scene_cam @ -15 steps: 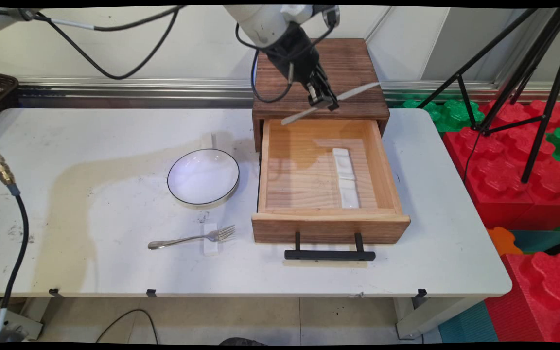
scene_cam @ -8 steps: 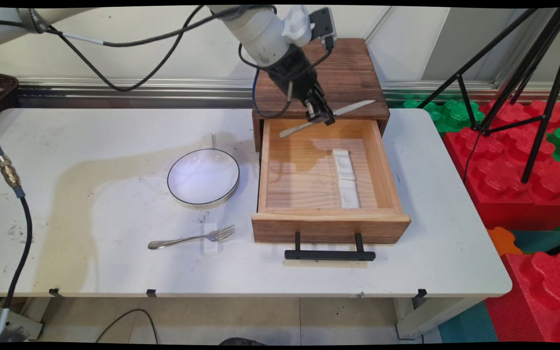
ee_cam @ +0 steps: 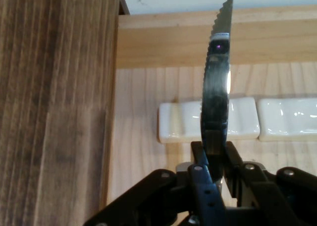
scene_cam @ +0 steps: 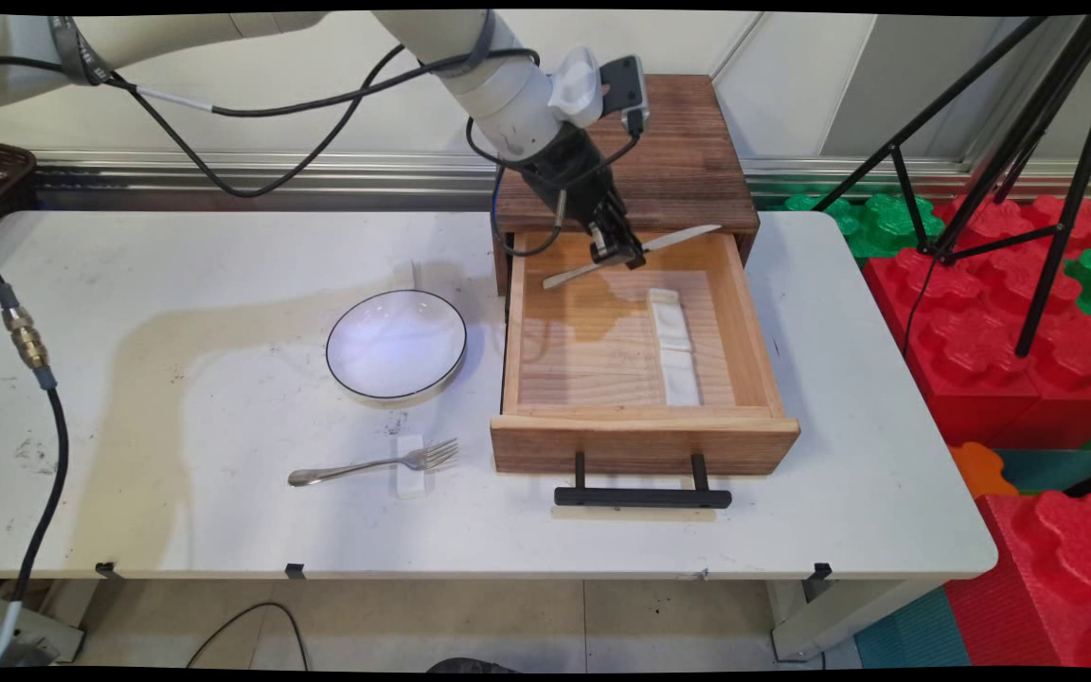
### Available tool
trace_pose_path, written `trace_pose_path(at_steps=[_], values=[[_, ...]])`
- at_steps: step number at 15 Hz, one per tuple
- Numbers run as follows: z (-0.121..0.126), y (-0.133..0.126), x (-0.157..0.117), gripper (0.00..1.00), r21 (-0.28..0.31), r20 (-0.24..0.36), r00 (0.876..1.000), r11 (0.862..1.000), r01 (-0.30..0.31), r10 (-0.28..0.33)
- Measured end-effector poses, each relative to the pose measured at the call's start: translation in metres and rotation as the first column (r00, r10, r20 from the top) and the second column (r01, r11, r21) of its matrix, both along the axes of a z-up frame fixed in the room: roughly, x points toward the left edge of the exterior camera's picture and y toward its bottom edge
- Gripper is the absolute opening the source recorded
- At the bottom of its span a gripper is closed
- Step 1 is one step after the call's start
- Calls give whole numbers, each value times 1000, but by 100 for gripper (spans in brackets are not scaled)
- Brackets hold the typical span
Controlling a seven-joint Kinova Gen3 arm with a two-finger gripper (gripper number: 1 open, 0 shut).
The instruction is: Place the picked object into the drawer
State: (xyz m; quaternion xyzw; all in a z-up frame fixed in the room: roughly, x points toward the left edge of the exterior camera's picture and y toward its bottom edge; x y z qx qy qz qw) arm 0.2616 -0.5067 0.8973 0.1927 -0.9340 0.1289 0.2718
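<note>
My gripper (scene_cam: 623,254) is shut on a metal table knife (scene_cam: 673,240), gripped near its middle and held almost level, blade end to the right. It hangs over the back of the open wooden drawer (scene_cam: 640,436). In the hand view the serrated knife (ee_cam: 218,82) rises from between the fingers (ee_cam: 203,161). Below it a white ceramic cutlery rest (ee_cam: 185,119) lies on the drawer floor; in the main view this white rest (scene_cam: 673,346) runs along the drawer's right side.
The dark wooden cabinet (scene_cam: 688,142) stands behind the drawer, whose black handle (scene_cam: 642,496) points at the table's front. A white plate with a dark rim (scene_cam: 396,346) sits left of the drawer. A fork (scene_cam: 375,465) lies on a small white rest (scene_cam: 410,469).
The gripper has come down and a little leftward with the knife, from in front of the cabinet top to just over the drawer's back part.
</note>
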Motion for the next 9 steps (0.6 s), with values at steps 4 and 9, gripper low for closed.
trace_pose_path(at_steps=[4,9], values=[[-11,0,1,0,10,5,1000,1000,3,-3],[-23,1,1,0,24,10,1000,1000,8,-8]])
